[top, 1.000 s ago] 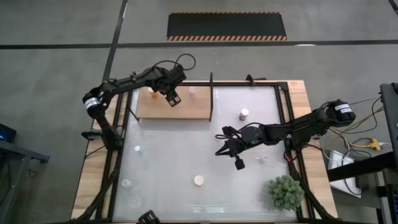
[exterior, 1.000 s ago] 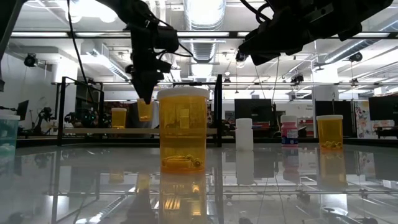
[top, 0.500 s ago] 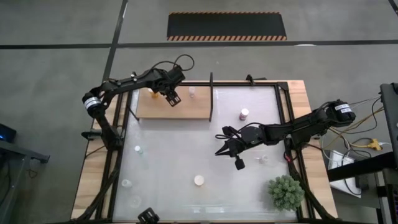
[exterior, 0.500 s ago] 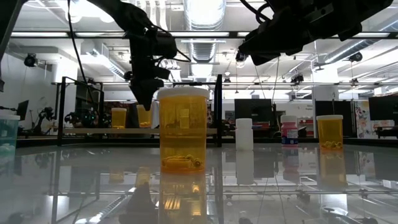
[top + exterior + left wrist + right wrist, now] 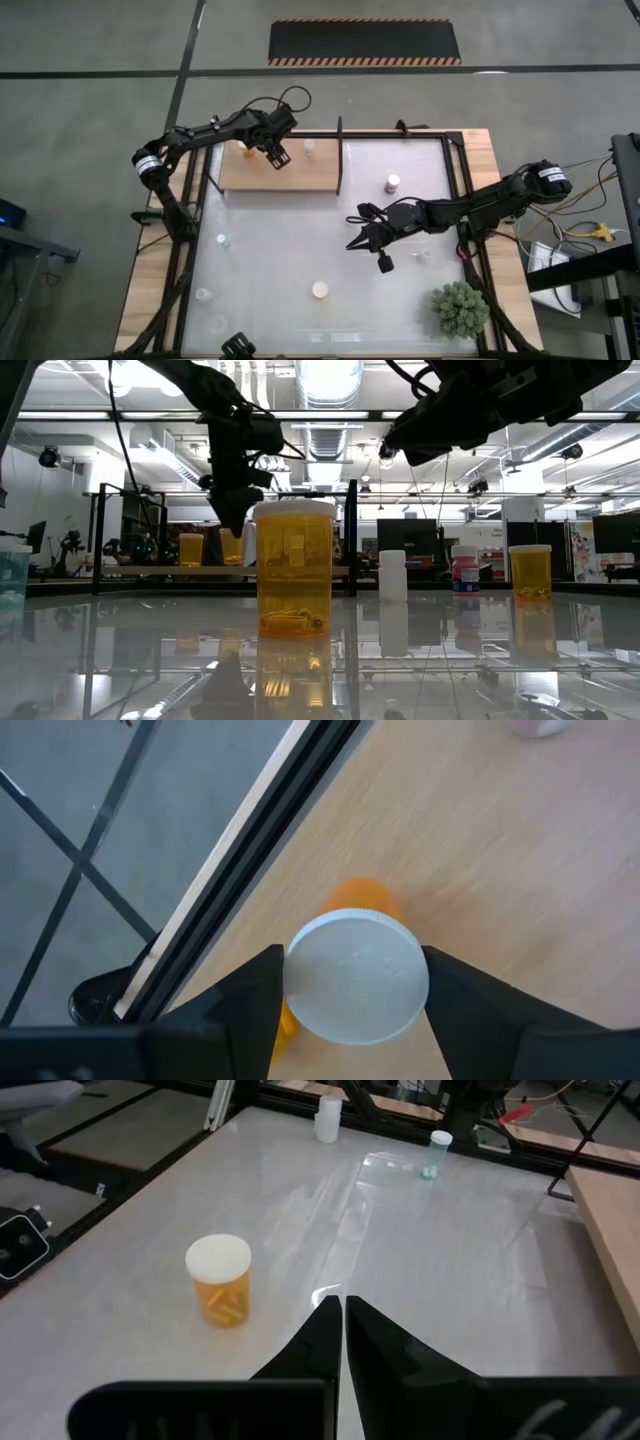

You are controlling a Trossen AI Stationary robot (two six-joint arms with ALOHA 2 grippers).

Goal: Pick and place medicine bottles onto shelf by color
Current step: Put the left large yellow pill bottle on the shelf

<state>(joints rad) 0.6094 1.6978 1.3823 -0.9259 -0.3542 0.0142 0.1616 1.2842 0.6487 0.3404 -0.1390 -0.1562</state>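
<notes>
My left gripper is over the light-wood shelf at the table's far left, shut on an orange medicine bottle with a white cap. In the high view the gripper hides this bottle. A second orange bottle and a whitish one stand on the shelf. My right gripper hangs shut and empty above the middle of the table. Beyond it, toward the near edge, stands an orange bottle. A purple-maroon bottle stands on the white table to the right of the shelf. My left gripper pinches the orange bottle at its white cap, one finger on each side of the cap's rim. The fingers come from above, slanting down. The bottle stands upright under them; the cap hides its base, so whether it touches the shelf I cannot tell.
A black frame post stands at the shelf's right end. Clear bottles dot the table's left side. An orange bottle stands near the front, and a spiky green plant sits at the near right corner.
My left gripper has sunk a little toward the shelf with the orange bottle, still shut on it, and has then kept still.
</notes>
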